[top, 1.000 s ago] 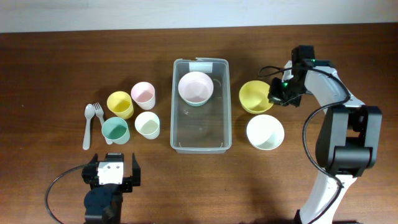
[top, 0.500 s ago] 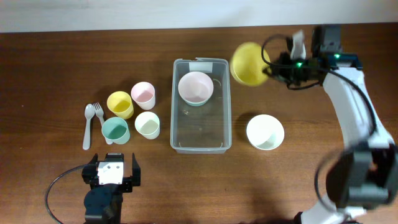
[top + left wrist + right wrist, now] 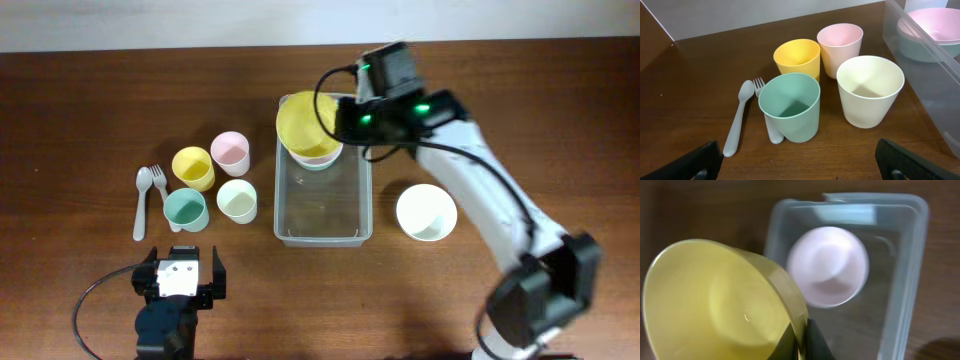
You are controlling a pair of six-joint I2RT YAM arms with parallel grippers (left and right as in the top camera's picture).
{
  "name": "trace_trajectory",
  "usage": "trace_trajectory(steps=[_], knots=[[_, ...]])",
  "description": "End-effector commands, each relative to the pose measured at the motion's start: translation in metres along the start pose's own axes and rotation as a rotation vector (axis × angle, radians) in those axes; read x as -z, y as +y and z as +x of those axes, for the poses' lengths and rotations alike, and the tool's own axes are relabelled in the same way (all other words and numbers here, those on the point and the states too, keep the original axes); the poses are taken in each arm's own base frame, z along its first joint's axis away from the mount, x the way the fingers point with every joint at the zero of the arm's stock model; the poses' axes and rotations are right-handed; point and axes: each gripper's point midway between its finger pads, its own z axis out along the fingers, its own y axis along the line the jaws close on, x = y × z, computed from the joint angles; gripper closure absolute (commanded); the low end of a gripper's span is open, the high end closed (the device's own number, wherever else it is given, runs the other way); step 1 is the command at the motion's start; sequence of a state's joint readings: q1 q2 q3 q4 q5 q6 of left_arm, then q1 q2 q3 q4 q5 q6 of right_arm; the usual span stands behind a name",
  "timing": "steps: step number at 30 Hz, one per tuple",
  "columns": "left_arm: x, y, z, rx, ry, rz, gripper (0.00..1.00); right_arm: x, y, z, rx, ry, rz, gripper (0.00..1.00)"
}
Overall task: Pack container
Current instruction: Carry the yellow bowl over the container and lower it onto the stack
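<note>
The clear plastic container (image 3: 322, 215) stands in the middle of the table, its pale label at the far end. A pink bowl (image 3: 318, 155) sits inside it at that end; it also shows in the right wrist view (image 3: 829, 266). My right gripper (image 3: 338, 122) is shut on the rim of a yellow bowl (image 3: 305, 122) and holds it in the air over the container's far end, above the pink bowl. In the right wrist view the yellow bowl (image 3: 715, 300) fills the lower left, pinched at its rim by the fingers (image 3: 802, 340). My left gripper (image 3: 800, 162) is open and empty near the front edge.
Left of the container stand a yellow cup (image 3: 193, 167), a pink cup (image 3: 230, 151), a teal cup (image 3: 185, 209) and a cream cup (image 3: 238, 200), with a grey spoon and fork (image 3: 146, 195) beside them. A white bowl (image 3: 426, 212) sits right of the container.
My right gripper lifted the yellow bowl from the table right of the container and carried it left, to above the pink bowl in the container. The left arm stayed still.
</note>
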State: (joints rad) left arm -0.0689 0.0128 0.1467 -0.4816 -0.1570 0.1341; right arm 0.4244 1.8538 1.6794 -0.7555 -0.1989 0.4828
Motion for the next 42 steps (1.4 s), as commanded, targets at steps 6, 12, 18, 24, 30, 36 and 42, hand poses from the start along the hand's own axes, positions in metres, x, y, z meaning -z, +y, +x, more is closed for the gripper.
trace_trajectory(steps=[6,12,18,24,30,36,42], knots=[[-0.001,0.0,0.002,0.011,0.0,0.001,0.0,-0.072,-0.062,-0.003,-0.081,-0.022,0.214,0.96],[-0.001,0.0,0.002,0.011,0.0,0.001,0.0,-0.086,-0.046,-0.013,-0.027,-0.001,0.015,0.91],[-0.001,0.0,0.002,0.011,0.0,0.001,0.0,-0.047,-0.006,-0.031,0.017,0.002,-0.208,0.75],[-0.001,0.0,0.002,0.011,0.0,0.001,0.0,0.027,-0.01,-0.049,0.02,-0.07,-0.169,0.67],[-0.001,0.0,0.002,0.011,0.0,0.001,0.0,0.076,-0.009,-0.054,0.039,-0.131,-0.153,0.74],[-0.001,0.0,0.002,0.011,0.0,0.001,0.0,0.033,-0.01,-0.04,0.12,-0.082,-0.06,0.65],[-0.001,0.0,0.002,0.011,0.0,0.001,0.0,-0.029,-0.04,-0.029,0.162,-0.019,0.069,0.59]])
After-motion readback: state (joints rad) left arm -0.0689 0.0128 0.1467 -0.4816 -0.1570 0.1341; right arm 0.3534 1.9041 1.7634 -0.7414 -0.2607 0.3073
